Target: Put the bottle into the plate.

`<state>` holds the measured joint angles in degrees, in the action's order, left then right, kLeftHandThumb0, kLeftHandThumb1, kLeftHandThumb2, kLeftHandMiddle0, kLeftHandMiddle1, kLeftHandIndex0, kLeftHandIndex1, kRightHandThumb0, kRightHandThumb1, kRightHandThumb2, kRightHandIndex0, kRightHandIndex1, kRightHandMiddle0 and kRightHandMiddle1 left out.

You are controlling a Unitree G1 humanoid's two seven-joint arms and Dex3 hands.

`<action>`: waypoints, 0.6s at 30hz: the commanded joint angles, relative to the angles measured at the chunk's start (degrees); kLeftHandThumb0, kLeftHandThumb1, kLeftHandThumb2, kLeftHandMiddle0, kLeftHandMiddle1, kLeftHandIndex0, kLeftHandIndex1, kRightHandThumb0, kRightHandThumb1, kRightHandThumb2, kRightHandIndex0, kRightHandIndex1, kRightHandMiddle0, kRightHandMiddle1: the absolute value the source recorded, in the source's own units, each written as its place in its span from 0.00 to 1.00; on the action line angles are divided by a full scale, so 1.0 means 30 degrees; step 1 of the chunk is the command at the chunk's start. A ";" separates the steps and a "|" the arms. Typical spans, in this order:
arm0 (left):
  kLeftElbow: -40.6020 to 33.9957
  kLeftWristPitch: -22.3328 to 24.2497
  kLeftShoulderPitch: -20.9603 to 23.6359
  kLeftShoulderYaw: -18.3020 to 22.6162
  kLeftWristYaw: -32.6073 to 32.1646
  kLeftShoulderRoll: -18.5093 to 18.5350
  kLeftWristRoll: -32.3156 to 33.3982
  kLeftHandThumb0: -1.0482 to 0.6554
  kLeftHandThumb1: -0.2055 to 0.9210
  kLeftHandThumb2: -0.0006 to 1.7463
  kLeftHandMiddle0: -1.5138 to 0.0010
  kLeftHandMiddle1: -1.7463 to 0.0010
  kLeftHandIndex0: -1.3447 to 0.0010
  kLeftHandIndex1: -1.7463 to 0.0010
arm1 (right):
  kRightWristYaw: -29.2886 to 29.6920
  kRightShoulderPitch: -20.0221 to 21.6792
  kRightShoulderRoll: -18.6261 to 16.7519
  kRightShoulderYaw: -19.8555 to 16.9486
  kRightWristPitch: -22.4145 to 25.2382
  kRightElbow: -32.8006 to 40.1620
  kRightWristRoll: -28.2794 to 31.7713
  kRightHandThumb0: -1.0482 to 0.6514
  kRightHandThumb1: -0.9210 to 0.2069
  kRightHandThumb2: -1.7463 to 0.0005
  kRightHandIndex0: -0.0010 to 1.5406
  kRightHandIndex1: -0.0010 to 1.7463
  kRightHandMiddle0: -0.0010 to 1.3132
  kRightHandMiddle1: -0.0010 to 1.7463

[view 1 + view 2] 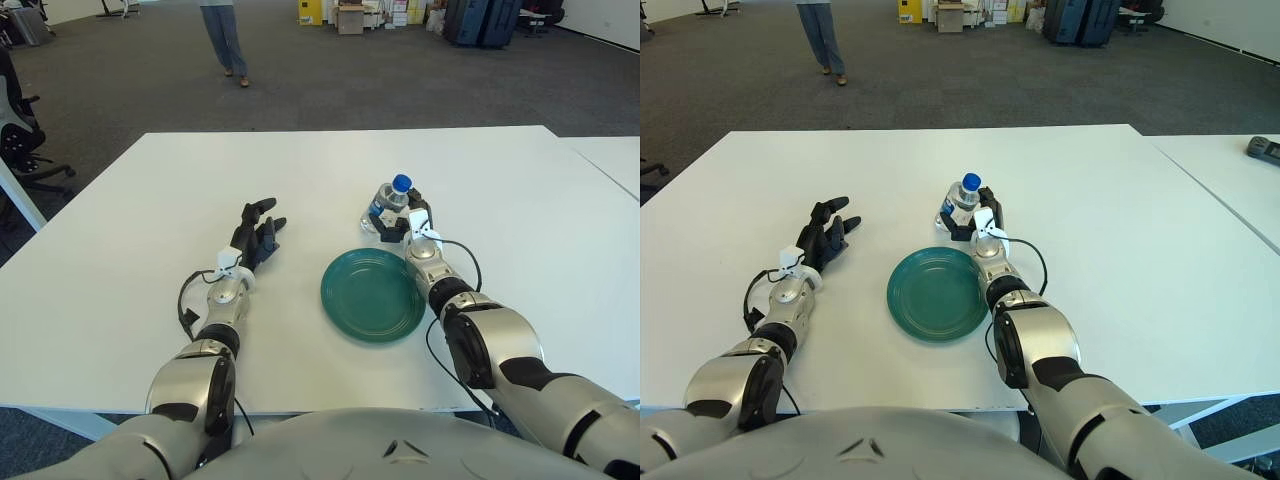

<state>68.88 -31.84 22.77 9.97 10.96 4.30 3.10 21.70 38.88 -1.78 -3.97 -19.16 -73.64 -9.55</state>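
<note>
Just beyond the plate (372, 294) rim, bottle (387, 204) clasped in right robot hand (402, 222), tabletop (500, 190) around.

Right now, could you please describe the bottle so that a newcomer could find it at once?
On the white table, find the round teal plate near the front edge. Just behind its far right rim stands a small clear plastic bottle, gripped by the right robot hand. Its blue cap is the only blue item on the table.

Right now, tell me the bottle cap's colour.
Blue; the bottle cap shows best in the right eye view.
</note>
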 commanded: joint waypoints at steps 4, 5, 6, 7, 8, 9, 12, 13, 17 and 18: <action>0.0641 0.0673 -0.0747 0.0001 0.0317 0.0039 0.0011 0.17 1.00 0.48 0.72 0.63 0.95 0.37 | 0.0022 0.0022 0.0727 -0.0054 -0.1741 0.1798 0.0198 0.58 0.60 0.23 0.84 1.00 0.80 1.00; 0.0647 0.0659 -0.0767 0.0000 0.0327 0.0052 0.0004 0.17 1.00 0.48 0.72 0.63 0.95 0.37 | 0.0124 -0.0031 0.0760 0.0047 -0.1973 0.2164 0.0082 0.58 0.60 0.23 0.84 1.00 0.80 1.00; 0.0665 0.0663 -0.0774 -0.0010 0.0315 0.0064 -0.0016 0.17 1.00 0.48 0.72 0.62 0.95 0.37 | 0.0202 -0.0164 0.0806 0.0203 -0.2281 0.2796 -0.0086 0.58 0.60 0.23 0.84 1.00 0.80 1.00; 0.0677 0.0663 -0.0782 -0.0014 0.0312 0.0075 -0.0027 0.17 1.00 0.48 0.72 0.62 0.95 0.37 | 0.0245 -0.0277 0.0825 0.0307 -0.2450 0.3226 -0.0191 0.58 0.60 0.23 0.84 1.00 0.80 1.00; 0.0703 0.0706 -0.0777 -0.0022 0.0267 0.0082 -0.0046 0.17 1.00 0.48 0.72 0.62 0.95 0.37 | 0.0152 -0.0575 0.0839 0.0459 -0.2674 0.4048 -0.0302 0.58 0.60 0.23 0.84 1.00 0.80 1.00; 0.0721 0.0736 -0.0773 -0.0028 0.0234 0.0085 -0.0060 0.17 1.00 0.48 0.72 0.62 0.95 0.37 | 0.0079 -0.0801 0.0848 0.0570 -0.2808 0.4645 -0.0368 0.58 0.60 0.23 0.84 1.00 0.80 1.00; 0.0772 0.0838 -0.0753 -0.0003 0.0199 0.0088 -0.0039 0.17 1.00 0.48 0.72 0.61 0.95 0.37 | -0.0283 -0.1782 0.0856 0.1020 -0.3392 0.6574 -0.0556 0.57 0.60 0.23 0.84 1.00 0.79 1.00; 0.0780 0.0852 -0.0750 0.0003 0.0201 0.0088 -0.0032 0.17 1.00 0.48 0.72 0.61 0.95 0.37 | -0.0356 -0.2017 0.0855 0.1123 -0.3447 0.7015 -0.0584 0.57 0.60 0.23 0.84 1.00 0.79 1.00; 0.0805 0.0896 -0.0702 0.0039 0.0293 0.0056 0.0026 0.18 1.00 0.48 0.71 0.60 0.94 0.37 | -0.0713 -0.3217 0.0918 0.1700 -0.4113 0.8979 -0.0867 0.57 0.60 0.23 0.84 1.00 0.79 1.00; 0.0799 0.0882 -0.0693 0.0069 0.0373 0.0039 0.0072 0.18 1.00 0.48 0.71 0.60 0.94 0.37 | -0.0787 -0.3555 0.0914 0.1855 -0.4181 0.9445 -0.0967 0.57 0.60 0.23 0.84 1.00 0.79 1.00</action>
<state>69.14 -32.11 22.47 10.08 11.44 4.73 3.12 20.27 30.25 1.29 0.09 -29.75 -49.69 -11.55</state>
